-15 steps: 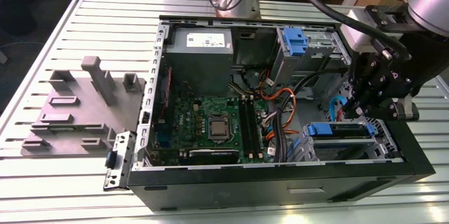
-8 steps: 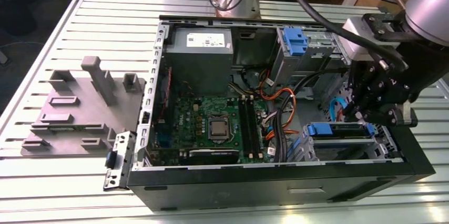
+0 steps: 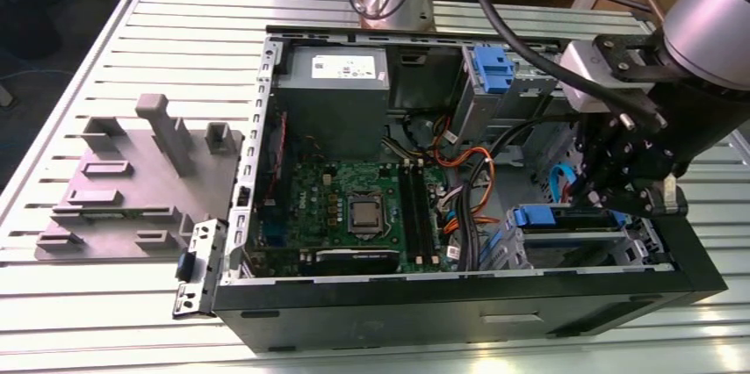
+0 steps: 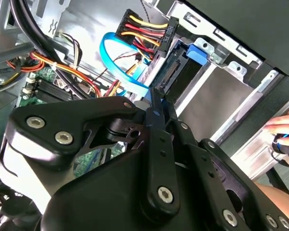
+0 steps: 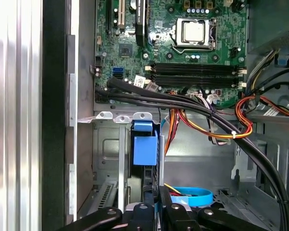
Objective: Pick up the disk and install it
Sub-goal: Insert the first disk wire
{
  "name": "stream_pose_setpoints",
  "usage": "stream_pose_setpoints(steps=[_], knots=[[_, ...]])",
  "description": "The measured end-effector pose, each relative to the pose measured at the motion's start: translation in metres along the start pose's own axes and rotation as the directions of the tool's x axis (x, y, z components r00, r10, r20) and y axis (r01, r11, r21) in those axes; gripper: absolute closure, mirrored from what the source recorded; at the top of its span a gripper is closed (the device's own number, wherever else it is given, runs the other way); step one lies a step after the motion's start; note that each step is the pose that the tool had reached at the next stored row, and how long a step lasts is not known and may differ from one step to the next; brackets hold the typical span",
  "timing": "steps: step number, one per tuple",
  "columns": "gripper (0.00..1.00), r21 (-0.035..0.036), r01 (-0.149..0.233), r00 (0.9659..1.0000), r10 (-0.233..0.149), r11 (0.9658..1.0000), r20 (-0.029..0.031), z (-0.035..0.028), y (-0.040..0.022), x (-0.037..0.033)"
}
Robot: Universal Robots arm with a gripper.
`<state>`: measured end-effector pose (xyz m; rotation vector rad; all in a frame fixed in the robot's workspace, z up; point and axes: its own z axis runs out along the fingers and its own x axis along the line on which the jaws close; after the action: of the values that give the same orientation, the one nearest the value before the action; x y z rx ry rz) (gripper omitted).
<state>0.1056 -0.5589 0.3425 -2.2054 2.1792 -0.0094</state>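
Your pincer point(image 4: 155, 108) hangs inside the open computer case point(image 3: 469, 291), down in the case's near corner on the exterior view's right. Its fingers are drawn close together. You cannot tell from either wrist view whether anything thin is caught between them.

The disk point(image 4: 176, 72) sits in the grey drive cage point(image 3: 574, 247) in that same corner, just beyond the fingertips. Its dark connector end faces your pincer. In the first wrist view the blue plastic tab point(image 5: 145, 149) on it lies on the side toward the motherboard point(image 5: 183, 57). Whether the fingertips touch the disk's end is not clear.

The blue flat data cable point(image 4: 115, 62) loops just beside the pincer, and a bundle of red, yellow and black wires runs above it.

The case lies on its side on the slatted tabletop point(image 3: 176, 40). In the second wrist view a person's hand point(image 4: 284, 130) rests near the case's outer wall.
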Motion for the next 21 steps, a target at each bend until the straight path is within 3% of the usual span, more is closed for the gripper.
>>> stream_pose_setpoints(steps=[3, 21], knots=[[0.84, 0.0065, 0.005, 1.0, -0.005, 1.0, 0.0024, 0.0013, 0.0003, 0.0], [0.84, 0.0076, 0.007, 1.0, -0.007, 0.9999, 0.003, 0.0051, 0.0008, 0.0022]])
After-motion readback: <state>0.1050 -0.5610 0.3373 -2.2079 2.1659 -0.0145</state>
